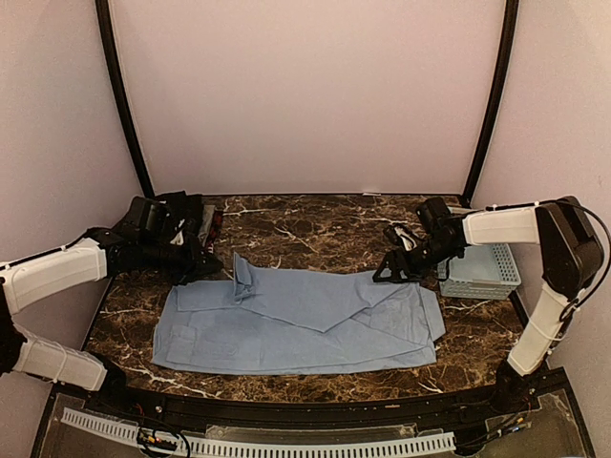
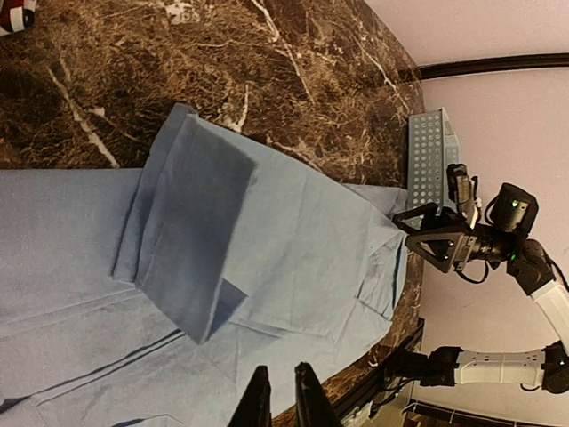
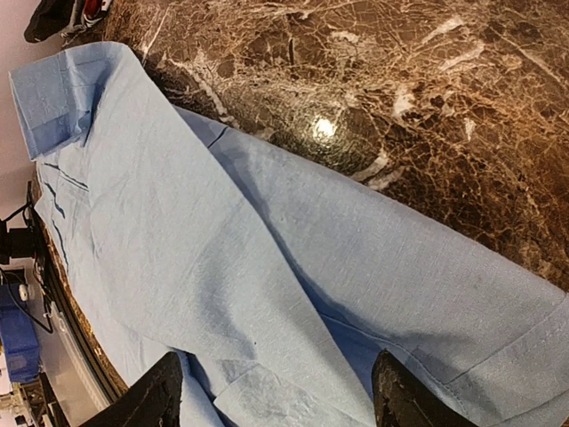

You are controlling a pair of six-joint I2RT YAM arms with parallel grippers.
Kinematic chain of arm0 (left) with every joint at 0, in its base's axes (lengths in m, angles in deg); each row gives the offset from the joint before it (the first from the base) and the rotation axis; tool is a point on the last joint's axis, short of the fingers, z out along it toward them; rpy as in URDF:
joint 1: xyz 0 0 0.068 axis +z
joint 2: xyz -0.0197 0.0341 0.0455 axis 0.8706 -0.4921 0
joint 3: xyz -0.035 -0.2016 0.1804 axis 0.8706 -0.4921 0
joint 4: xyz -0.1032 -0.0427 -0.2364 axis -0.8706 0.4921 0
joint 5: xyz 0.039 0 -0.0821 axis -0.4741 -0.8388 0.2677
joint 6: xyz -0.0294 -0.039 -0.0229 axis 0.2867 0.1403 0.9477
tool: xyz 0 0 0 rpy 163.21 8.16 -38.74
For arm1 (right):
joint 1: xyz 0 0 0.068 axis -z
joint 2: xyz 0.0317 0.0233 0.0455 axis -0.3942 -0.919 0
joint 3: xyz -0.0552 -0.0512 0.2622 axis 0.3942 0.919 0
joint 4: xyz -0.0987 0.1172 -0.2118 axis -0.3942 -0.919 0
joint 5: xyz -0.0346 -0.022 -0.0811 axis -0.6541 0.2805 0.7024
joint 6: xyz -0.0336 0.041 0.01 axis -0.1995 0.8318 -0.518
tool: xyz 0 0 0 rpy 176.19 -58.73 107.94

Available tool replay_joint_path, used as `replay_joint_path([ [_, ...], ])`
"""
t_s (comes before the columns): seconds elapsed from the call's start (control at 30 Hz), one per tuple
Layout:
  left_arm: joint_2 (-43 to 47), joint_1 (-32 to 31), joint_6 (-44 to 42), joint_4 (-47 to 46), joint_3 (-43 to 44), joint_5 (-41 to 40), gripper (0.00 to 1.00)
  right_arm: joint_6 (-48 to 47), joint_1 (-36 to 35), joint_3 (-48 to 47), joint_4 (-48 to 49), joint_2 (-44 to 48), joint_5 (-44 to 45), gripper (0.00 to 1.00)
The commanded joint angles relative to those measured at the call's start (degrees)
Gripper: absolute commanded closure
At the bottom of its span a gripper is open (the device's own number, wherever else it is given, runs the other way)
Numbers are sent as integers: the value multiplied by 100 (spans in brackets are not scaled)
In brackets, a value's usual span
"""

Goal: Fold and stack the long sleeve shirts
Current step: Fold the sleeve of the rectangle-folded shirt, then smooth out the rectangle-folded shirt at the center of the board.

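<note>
The large light blue shirt (image 1: 296, 324) lies spread across the marble table, with a sleeve folded over its middle. It also fills the left wrist view (image 2: 293, 258) and the right wrist view (image 3: 213, 267). My left gripper (image 1: 212, 270) hangs at the shirt's back left corner; its fingers stand almost together with nothing between them (image 2: 280, 391). My right gripper (image 1: 393, 275) is over the shirt's back right edge, wide open and empty (image 3: 276, 400). A dark bundle (image 1: 186, 221) sits at the back left behind the left arm; I cannot tell whether it is the black shirt.
The pale blue lattice basket (image 1: 482, 272) stands at the right edge of the table, right behind the right gripper; it also shows in the left wrist view (image 2: 431, 151). A red-and-white item (image 1: 216, 225) lies beside the dark bundle. Bare marble (image 1: 315, 229) lies behind the shirt.
</note>
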Motion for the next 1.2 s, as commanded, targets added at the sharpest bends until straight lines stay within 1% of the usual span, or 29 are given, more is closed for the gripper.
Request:
replay_joint_path([
  [0.0,-75,68,-473,213,-347,-252,89,-52,27,-70,62,-93,46,30],
  [0.1,-100,79,-593,233,-467,-518,85,-48,27,-58,73,-100,41,30],
  [0.17,-117,79,-747,369,-470,-839,82,-48,20,-45,78,-94,40,30],
  [0.23,-116,79,-878,341,-489,-1075,76,-20,12,-32,92,-93,40,30],
  [0.33,-64,75,-907,-109,-676,-950,64,101,-100,-14,295,65,139,30],
  [0.43,-55,-1,-921,-587,-719,-873,54,183,-450,-89,465,176,31,29],
  [0.5,-121,-267,-1179,-698,-629,-1045,43,227,-740,-287,497,135,123,29],
  [0.53,-165,-362,-1279,-697,-494,-1239,41,253,-855,-368,486,95,181,29],
  [0.57,-297,-607,-1519,-622,-410,-1543,38,287,-954,-443,484,53,217,29],
  [0.7,-906,-1320,-2246,-235,288,-2376,37,342,-1069,-594,465,-60,286,28],
  [0.83,-1535,-1887,-2864,-129,729,-2845,36,381,-1071,-565,442,-25,448,28],
  [0.97,-2213,-2373,-3445,16,1220,-3148,36,392,-1068,-562,359,48,584,28],
  [1.07,-2892,-2737,-3706,472,1655,-3496,36,367,-1071,-546,320,54,569,28],
  [1.13,-3256,-2903,-3832,757,1937,-3927,36,361,-1070,-513,320,47,582,28],
  [1.17,-3367,-2937,-3845,839,2088,-4001,36,357,-1071,-499,317,46,585,28],
])
